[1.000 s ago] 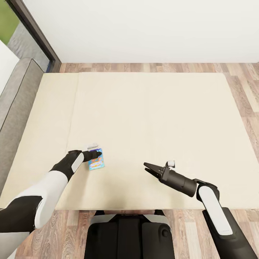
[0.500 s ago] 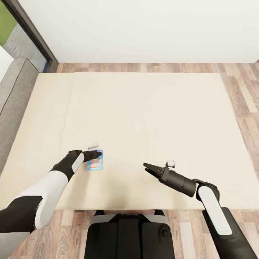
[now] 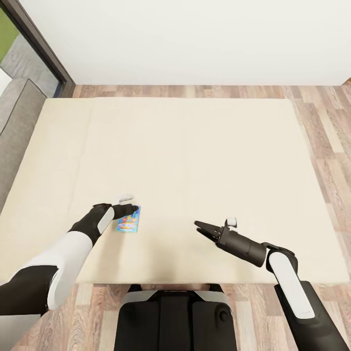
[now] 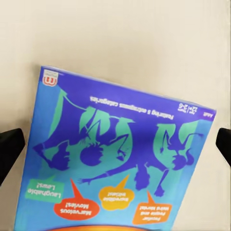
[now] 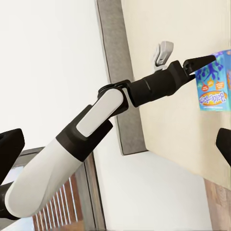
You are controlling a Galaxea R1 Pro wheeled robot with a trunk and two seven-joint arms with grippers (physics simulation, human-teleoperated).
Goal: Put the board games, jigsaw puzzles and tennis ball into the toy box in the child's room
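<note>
The left gripper hangs low over the near left part of the bed, its dark fingertips at the upper edge of a small flat board game that lies face up on the beige mattress. In the left wrist view the two fingertips stand wide apart at either side of the blue box, with the mattress showing between each tip and the box edge, so the jaws are spread and grip nothing; whether a tip touches the lid cannot be told. The lid shows dark blue and green cartoon figures, coloured speech bubbles and a line of small print. From the right wrist view the left arm reaches out level from its white forearm to the black wrist, its pointed fingers ending at the box's upper corner. The right gripper hovers over the near middle of the mattress, well apart from the game, its two thin black fingers spread wide apart. Beyond the bed lie a wood-plank floor and a white wall, and a grey headboard runs along the bed's left side beside a dark window frame.
</note>
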